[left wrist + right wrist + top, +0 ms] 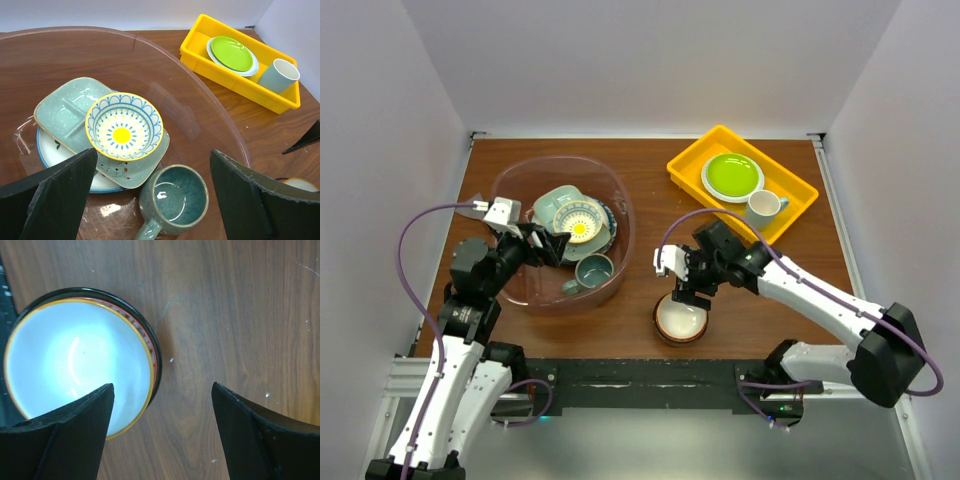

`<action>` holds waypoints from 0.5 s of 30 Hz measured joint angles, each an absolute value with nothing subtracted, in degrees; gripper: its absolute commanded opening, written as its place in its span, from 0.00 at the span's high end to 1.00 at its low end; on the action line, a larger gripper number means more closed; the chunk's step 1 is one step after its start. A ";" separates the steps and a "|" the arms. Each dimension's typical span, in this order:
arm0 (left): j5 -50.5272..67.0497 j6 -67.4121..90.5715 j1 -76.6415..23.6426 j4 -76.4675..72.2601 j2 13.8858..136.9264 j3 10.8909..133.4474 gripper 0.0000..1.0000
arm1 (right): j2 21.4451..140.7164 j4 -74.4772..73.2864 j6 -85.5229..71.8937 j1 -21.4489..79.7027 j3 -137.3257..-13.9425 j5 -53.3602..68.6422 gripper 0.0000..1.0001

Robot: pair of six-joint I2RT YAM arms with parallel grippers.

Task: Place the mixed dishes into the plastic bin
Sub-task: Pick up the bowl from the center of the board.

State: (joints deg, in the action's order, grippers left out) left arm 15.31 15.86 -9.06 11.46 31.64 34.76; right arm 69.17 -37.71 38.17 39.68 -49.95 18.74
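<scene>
The plastic bin (pixel 620 200) stands at the left and holds a pale mint squarish dish (pixel 67 107), a blue-and-yellow patterned bowl (pixel 123 126), a blue-rimmed plate (pixel 50 152) under them and a teal mug (pixel 175 197). My left gripper (pixel 545 245) hangs open at the bin's left side, beside the dishes, touching nothing. Near the table's front edge sits a white bowl with a yellow rim (pixel 75 360), nested in a dark bowl (pixel 680 320). My right gripper (pixel 163 385) is open just above it. One finger is over the bowl's inside, the other over bare wood.
A yellow tray (pixel 790 190) at the back right holds a lime-green plate (pixel 732 174) and a small white cup (pixel 763 205). White walls close in the table on three sides. Bare wood lies between bin and tray.
</scene>
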 measured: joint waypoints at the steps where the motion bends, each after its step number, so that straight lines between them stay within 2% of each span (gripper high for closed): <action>1: 15.31 15.86 -9.06 11.46 31.66 34.76 0.00 | 69.76 -36.99 38.17 41.12 -49.65 16.78 0.23; 10: 15.31 15.86 -9.06 11.40 31.66 34.74 0.00 | 71.64 -34.04 38.59 45.95 -48.60 6.50 0.45; 13: 15.31 15.86 -9.06 11.40 31.66 34.74 0.00 | 71.64 -33.91 38.37 46.59 -48.56 5.58 0.61; 15: 15.31 15.86 -9.06 11.29 31.64 34.61 0.00 | 71.64 -33.98 38.26 46.94 -48.56 5.58 0.67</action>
State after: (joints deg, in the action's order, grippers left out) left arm 15.31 15.86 -9.06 11.29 31.64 34.61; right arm 71.64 -33.98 38.26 46.94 -48.56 5.58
